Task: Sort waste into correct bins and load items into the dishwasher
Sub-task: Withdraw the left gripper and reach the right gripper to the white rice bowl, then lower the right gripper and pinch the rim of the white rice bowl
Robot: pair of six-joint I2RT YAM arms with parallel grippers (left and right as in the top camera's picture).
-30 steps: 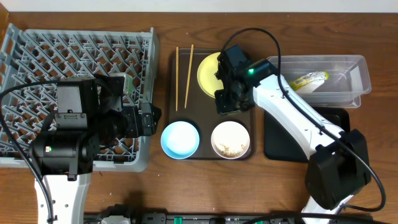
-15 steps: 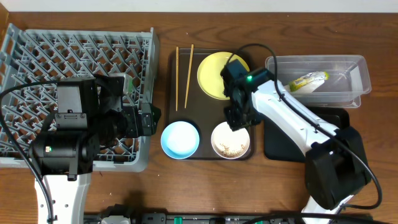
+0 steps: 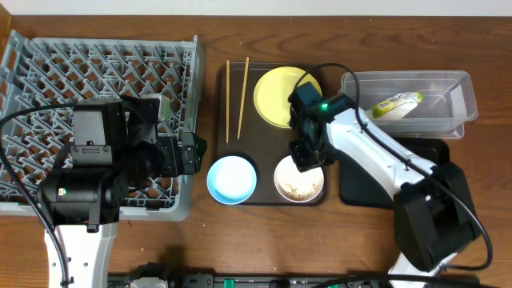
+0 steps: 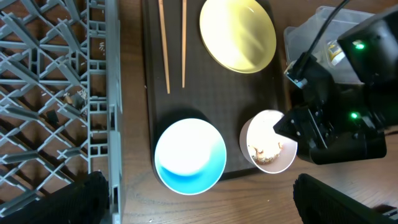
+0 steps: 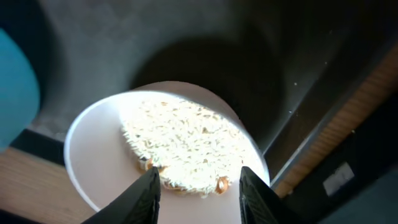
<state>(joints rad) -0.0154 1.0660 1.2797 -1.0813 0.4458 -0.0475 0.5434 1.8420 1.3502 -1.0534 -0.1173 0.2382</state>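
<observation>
We are hovering over the white bowl.
Our right gripper, jaws half spread, is hanging over the crumbs in it, at the tray's near right corner. Our left gripper is gaping wide beside the rack.

The table is showing warm brown wood grain. The dish rack is looking grey-blue, a criss-cross lattice all over. The serving tray is reading dark brown, and the plate is glowing pale yellow. The blue bowl is shining light blue; the white bowl is carrying pale off-white crumbs. The chopsticks are showing light wood. The tub is looking clear, its wrapper printed green and yellow. The flat tray is looking black. The right arm is showing white and black, a green light glowing on it.
</observation>
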